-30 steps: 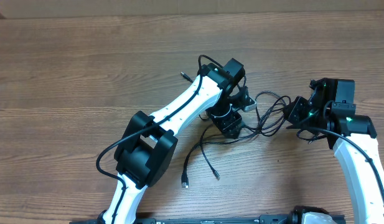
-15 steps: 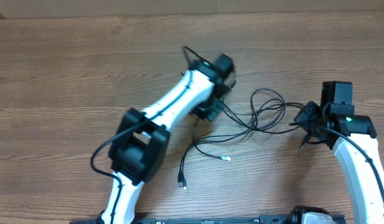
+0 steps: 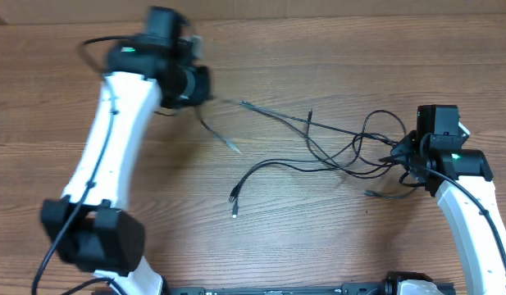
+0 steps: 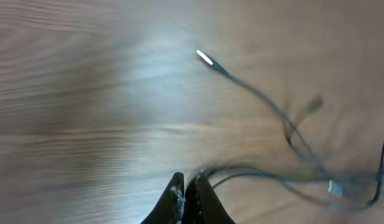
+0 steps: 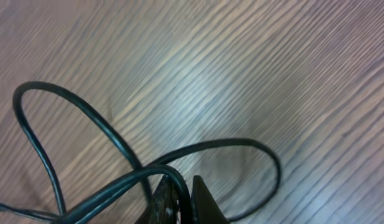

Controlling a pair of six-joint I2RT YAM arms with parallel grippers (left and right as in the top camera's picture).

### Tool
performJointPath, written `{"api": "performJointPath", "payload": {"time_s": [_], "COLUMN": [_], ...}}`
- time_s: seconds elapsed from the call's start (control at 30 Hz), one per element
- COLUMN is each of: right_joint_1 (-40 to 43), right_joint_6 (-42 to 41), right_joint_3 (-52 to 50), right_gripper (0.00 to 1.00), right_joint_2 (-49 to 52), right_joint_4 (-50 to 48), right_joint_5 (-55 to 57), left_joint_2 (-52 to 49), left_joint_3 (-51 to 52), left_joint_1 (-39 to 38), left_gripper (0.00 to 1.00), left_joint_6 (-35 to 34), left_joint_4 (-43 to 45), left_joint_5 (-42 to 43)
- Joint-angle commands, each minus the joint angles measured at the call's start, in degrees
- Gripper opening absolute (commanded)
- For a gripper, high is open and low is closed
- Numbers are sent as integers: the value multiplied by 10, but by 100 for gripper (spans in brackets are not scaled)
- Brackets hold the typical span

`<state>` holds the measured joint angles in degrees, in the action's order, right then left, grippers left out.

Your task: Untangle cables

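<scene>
— What changed in the last second?
— The left claw, pressed together on one cord, has swung up and back, to the left of the counter's middle (fast enough to blur the view). That dragged the cables out of their tight clump.
— And the other side?
— The right claw stays pinched on its loops, anchoring them. The strands now lie stretched between the two, a silver plug trailing free.
— Untangled, then?
— Partly, I'd judge. Loops still cross just beside the right claw and need working loose.
</scene>
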<state>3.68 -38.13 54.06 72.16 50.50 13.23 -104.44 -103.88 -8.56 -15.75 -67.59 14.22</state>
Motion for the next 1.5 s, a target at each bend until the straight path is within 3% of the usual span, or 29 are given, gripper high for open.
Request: {"api": "performJointPath", "payload": {"time_s": [0.0, 0.17, 0.23, 0.33, 0.5, 0.63, 0.67, 0.77, 0.8, 1.17, 1.37, 1.47], "right_joint_1": [28, 28, 28, 28, 28, 28, 28, 28, 29, 109, 183, 215], "right_joint_6": [-2, 72, 117, 176, 173, 111, 87, 23, 16, 21, 21, 21], "right_joint_3": [4, 4, 4, 4, 4, 4, 4, 4, 5, 16, 16, 16], "right_gripper": [4, 6, 18, 46, 53, 61, 65, 91, 99, 100, 100, 100], "right_joint_2": [-7, -7, -7, -7, -7, -7, -7, -7, -7, -7, -7, -7], "right_joint_4": [-14, -56, -71, -78, -63, -25, -14, 2, 0, 45, 71, 78], "right_joint_5": [81, -73, -143, -210, -192, -107, -75, -8, -4, -59, -102, -124], "left_joint_2": [36, 36, 36, 36, 36, 35, 34, 26, 20, -87, -164, -201], "left_joint_3": [-10, -10, -10, -10, -10, -9, -9, -7, -7, -7, -7, -7], "left_joint_1": [73, 62, 51, 37, 10, -38, -55, -109, -129, -303, -375, -397], "left_gripper": [4, 4, 4, 4, 4, 5, 13, 64, 70, 91, 100, 100], "left_joint_6": [-35, -29, -20, -20, -15, 47, 64, 106, 115, 172, 276, 309], "left_joint_4": [14, 14, 16, 16, 16, 23, 25, 38, 43, 133, 196, 218], "left_joint_5": [-36, -23, -26, -42, -33, -4, -4, -6, -6, -6, -14, -28]}}
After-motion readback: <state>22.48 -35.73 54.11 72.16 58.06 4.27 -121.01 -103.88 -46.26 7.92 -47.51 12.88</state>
